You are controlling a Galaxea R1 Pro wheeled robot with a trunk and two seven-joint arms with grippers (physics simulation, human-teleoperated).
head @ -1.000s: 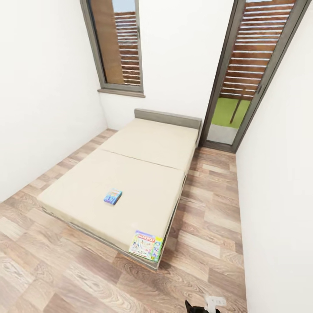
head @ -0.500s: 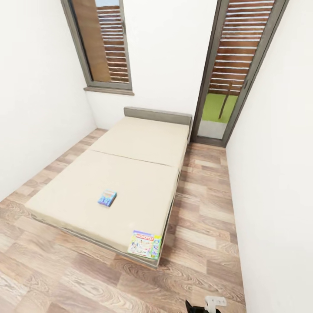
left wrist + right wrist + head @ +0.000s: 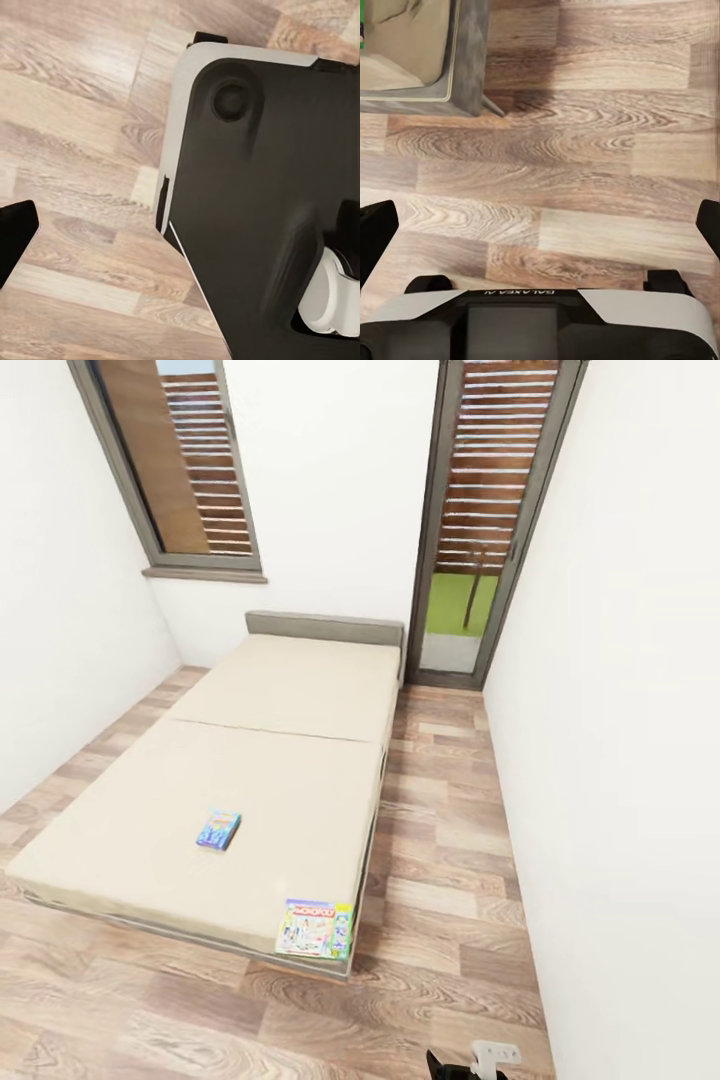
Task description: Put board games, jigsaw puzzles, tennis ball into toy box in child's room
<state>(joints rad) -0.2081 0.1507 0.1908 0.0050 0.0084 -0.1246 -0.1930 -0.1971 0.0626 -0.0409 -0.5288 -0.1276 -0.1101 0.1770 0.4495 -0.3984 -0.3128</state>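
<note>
head: high, facing bed (image 3: 250, 780) | wrists: close, facing floor (image 3: 585, 172)

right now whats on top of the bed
Two board games lie on the bed: a small blue one mid-mattress and a larger green-edged one at the near corner. Nothing covers them; what is under the bed is hidden.

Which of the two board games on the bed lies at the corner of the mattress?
The larger green-edged board game; the small blue one lies farther in on the bed.
</note>
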